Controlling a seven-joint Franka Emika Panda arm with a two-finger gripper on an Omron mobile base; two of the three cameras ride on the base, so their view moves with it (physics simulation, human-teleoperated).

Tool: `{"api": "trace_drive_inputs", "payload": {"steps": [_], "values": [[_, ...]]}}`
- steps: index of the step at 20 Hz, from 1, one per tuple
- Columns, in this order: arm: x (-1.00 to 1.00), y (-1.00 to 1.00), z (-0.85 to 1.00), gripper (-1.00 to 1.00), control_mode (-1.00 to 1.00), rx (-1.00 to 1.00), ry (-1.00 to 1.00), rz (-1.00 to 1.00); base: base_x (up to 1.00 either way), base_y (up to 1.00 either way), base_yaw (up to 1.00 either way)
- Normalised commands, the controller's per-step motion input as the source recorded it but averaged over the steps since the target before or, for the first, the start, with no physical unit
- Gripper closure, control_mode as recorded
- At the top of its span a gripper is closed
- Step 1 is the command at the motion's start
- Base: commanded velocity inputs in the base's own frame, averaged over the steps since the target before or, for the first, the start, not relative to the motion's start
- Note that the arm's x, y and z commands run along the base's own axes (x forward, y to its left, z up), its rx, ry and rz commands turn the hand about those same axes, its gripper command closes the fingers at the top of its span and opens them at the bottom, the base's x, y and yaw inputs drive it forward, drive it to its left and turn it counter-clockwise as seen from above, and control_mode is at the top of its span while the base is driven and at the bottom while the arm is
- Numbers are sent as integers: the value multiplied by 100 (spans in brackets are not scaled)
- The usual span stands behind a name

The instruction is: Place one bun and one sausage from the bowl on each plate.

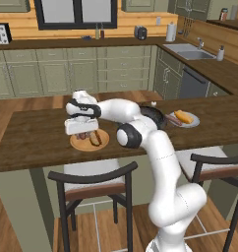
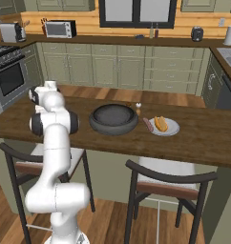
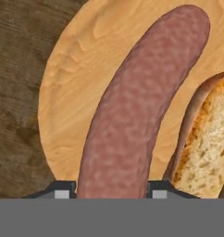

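Note:
In the hand view a reddish-brown sausage [image 3: 141, 106] runs up from between my gripper's [image 3: 112, 192] two fingertips [image 3: 63, 192], which press its sides. It lies low over a tan wooden plate [image 3: 86, 83], beside a bun [image 3: 208, 143]. From the left base view, the gripper [image 1: 81, 134] points down at this plate [image 1: 104, 142] with the bun [image 1: 95, 139] on it. The dark grey bowl [image 2: 113, 118] stands mid-counter with nothing seen inside. Right of it, a second plate [image 2: 171, 127] carries a bun [image 2: 161, 123] and a sausage [image 2: 148, 125].
Two dark-framed chairs [image 1: 94, 179] [image 1: 214, 165] stand against the wooden counter's near edge [image 1: 37, 162]. A small shaker [image 2: 138, 106] sits just behind the bowl. My arm's elbow [image 1: 131, 135] hangs over the counter between plate and bowl.

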Motion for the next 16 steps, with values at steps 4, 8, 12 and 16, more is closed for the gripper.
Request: {"api": "trace_drive_inputs", "payload": {"steps": [4,8,12,16], "values": [[-14,1,-22,-100,-100,0,0,0,0,0,0],[-13,-1,-4,-100,-100,0,0,0,0,0,0],[-26,-10,0,-100,-100,0,-6,0,0,0,0],[-38,-22,31,-100,-100,1,-11,0,0,0,0]]}}
